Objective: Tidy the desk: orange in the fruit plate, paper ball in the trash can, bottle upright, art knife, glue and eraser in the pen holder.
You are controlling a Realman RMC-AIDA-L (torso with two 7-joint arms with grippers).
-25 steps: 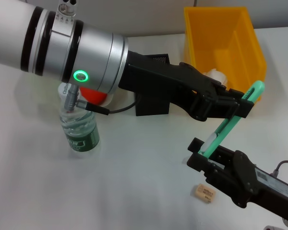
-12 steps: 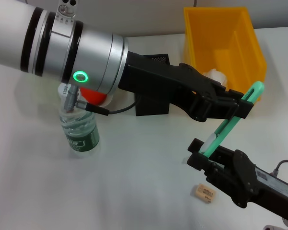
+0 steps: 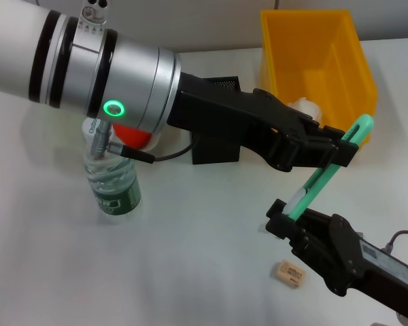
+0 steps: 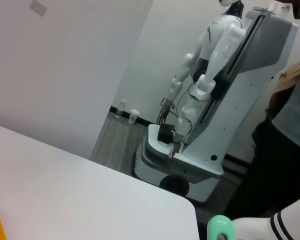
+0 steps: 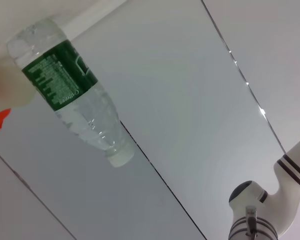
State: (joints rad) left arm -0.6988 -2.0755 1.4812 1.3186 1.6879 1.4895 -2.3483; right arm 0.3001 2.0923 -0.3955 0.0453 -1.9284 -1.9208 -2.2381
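Observation:
In the head view the green and white art knife (image 3: 324,172) hangs slanted in the air above the table. My left gripper (image 3: 338,153) is shut on its upper part. My right gripper (image 3: 280,219) stands around the knife's lower end with its fingers apart. The knife's green tip also shows in the left wrist view (image 4: 220,229). The water bottle (image 3: 113,185) stands upright at the left and also shows in the right wrist view (image 5: 77,95). The orange (image 3: 132,135) lies on the white fruit plate (image 3: 160,138), mostly hidden by my left arm. The eraser (image 3: 289,273) lies on the table by my right gripper. The glue is not in view.
The yellow trash can (image 3: 342,47) stands at the back right with the white paper ball (image 3: 307,109) in it. The black pen holder (image 3: 215,148) stands behind my left forearm, largely hidden. Open table lies in front of the bottle.
My right gripper has closed further around the knife's lower end. The knife and my left arm have stayed where they were.

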